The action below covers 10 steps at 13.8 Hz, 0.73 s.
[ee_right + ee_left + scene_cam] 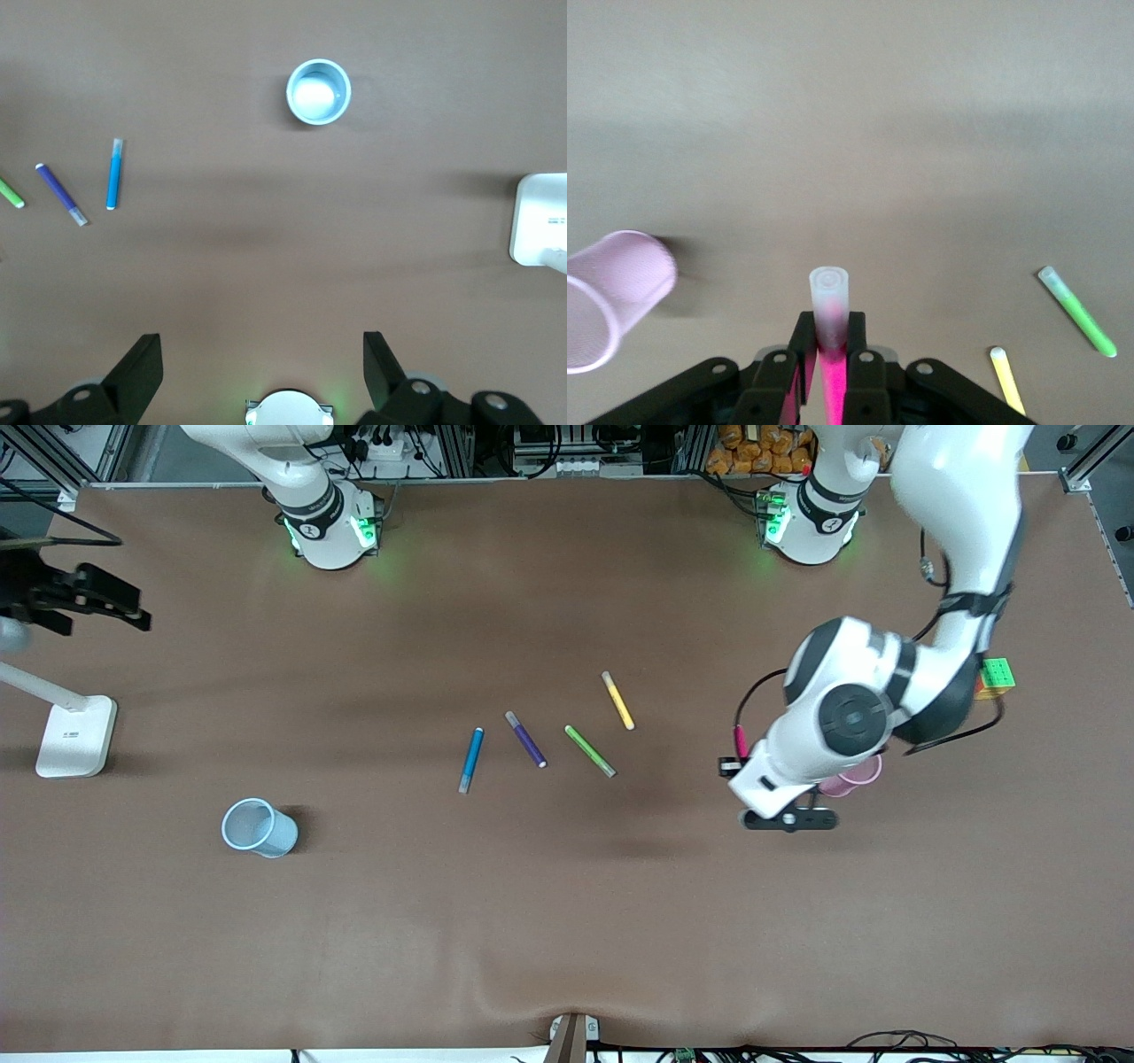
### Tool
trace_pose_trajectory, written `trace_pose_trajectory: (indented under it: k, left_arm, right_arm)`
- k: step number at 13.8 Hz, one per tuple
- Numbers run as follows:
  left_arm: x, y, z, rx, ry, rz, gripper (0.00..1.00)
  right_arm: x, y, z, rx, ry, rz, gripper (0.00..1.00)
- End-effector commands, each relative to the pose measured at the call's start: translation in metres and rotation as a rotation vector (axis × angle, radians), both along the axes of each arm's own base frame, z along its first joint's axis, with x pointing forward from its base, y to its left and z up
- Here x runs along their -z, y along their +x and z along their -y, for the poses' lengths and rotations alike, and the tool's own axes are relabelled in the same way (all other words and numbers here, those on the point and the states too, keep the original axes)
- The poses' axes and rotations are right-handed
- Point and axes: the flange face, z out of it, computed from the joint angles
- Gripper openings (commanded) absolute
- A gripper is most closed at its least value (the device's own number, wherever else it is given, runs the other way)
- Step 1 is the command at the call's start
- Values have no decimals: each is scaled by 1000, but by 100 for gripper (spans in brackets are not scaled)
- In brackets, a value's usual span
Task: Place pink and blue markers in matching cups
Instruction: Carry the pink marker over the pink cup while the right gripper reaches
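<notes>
My left gripper is shut on the pink marker and holds it above the table; in the left wrist view the marker's pale cap sticks out past the gripper. The pale pink cup stands beside it toward the left arm's end, partly hidden under the arm, and also shows in the left wrist view. The blue marker lies mid-table. The light blue cup stands toward the right arm's end. My right gripper is open and empty, high up at that end.
A purple pen, a green pen and a yellow pen lie in a row beside the blue marker. A white lamp base stands at the right arm's end. A colour cube sits by the left arm.
</notes>
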Motion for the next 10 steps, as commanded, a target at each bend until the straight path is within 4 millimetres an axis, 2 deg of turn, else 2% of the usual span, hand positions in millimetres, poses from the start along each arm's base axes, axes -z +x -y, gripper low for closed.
trace_pose_trajectory:
  k: [1, 3, 5, 8, 9, 10]
  left_arm:
    - [-36, 2, -23, -41, 13, 50, 0]
    - [-50, 9, -48, -74, 20, 77, 0]
    - [-76, 13, -79, -95, 31, 120, 0]
    - [-101, 6, -108, -113, 40, 151, 0]
    - [-107, 6, -120, -130, 44, 161, 0]
    - [-105, 4, -133, -153, 50, 154, 0]
  right_arm:
    - [15, 12, -30, -45, 0, -24, 100]
    - [33, 22, -45, -66, 23, -47, 100]
    - [51, 34, -53, -63, 90, -69, 100]
    - [93, 57, -65, -53, 177, -112, 100]
    - [107, 64, -72, -58, 183, -123, 100]
    - [126, 71, -87, -83, 181, -135, 100]
